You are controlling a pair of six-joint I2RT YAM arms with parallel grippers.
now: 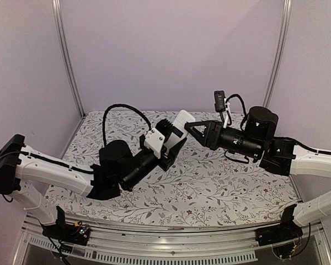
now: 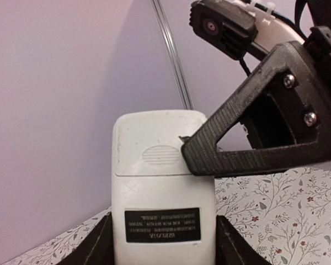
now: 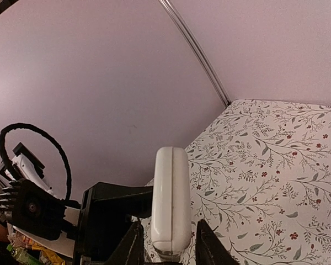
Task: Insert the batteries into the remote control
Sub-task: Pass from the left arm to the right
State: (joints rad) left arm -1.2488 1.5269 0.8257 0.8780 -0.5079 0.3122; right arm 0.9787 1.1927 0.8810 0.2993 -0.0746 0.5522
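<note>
My left gripper (image 1: 174, 144) is shut on the remote control (image 1: 182, 122) and holds this small white bar up above the table. In the left wrist view the remote control (image 2: 163, 187) shows its plain back with a black label and a closed ribbed cover, and the left gripper (image 2: 163, 218) clamps both its sides. My right gripper (image 1: 188, 128) stands open around the remote's free end. One of its black fingers (image 2: 237, 160) lies across the cover's corner. Seen from the right wrist, the remote control (image 3: 171, 199) is edge-on, with a gap to each side inside the right gripper (image 3: 169, 223). The batteries are out of view.
A floral cloth (image 1: 220, 182) covers the table. Lilac walls with metal corner posts (image 1: 69, 66) close it in at the back and sides. A black cable loop (image 1: 118, 110) arches over the left wrist.
</note>
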